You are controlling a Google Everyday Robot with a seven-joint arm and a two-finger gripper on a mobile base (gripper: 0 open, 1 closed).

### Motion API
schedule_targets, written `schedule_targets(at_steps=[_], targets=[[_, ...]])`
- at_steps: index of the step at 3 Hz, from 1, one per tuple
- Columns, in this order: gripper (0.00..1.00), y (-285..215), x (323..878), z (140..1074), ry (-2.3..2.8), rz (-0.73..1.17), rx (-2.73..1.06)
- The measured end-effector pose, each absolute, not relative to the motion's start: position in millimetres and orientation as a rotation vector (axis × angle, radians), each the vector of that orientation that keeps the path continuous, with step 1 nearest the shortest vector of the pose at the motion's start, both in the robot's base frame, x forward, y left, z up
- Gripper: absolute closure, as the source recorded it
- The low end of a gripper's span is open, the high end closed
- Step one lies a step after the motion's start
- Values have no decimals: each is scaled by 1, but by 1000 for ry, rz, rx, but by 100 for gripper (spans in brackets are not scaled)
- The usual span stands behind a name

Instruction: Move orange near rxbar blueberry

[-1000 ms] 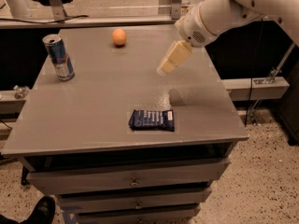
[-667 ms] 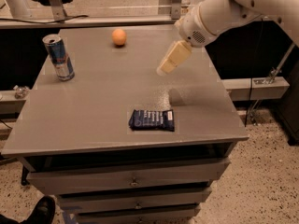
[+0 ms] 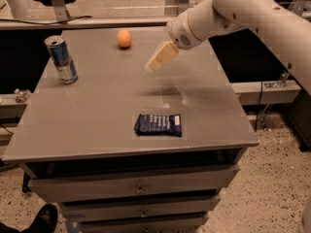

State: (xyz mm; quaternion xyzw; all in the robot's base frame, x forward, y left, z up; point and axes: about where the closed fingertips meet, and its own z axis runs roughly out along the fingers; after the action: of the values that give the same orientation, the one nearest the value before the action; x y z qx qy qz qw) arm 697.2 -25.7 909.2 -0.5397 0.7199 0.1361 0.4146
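the orange (image 3: 124, 38) is lying untouched on the table (image 3: 97, 106) in the upper middle of the frame, close to the far edge. the rxbar blueberry (image 3: 158, 124) is lying flat in the lower middle, just inside the near edge and well apart from the fruit, so no part of the move is being counted as done. reaching, grasping, carrying and setting down are all being judged as left.

the end effector (image 3: 160, 57) is being held above the table, just right of and below the orange in the frame, carrying nothing. whether it is open or closed cannot be told.

bare table is being left between fruit and bar. a drink can (image 3: 61, 59) is standing near the left edge, well off that path. room beside the bar is being limited toward the near edge, where a round fruit is being judged liable to roll off.
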Motion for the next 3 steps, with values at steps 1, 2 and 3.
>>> schedule_targets(at_steps=[1,2,3], targets=[[0,1,738,892,1781,371,-1300],[0,20,775,879,1765,403,-1237],[0,36,819,869,1752,474,-1117]])
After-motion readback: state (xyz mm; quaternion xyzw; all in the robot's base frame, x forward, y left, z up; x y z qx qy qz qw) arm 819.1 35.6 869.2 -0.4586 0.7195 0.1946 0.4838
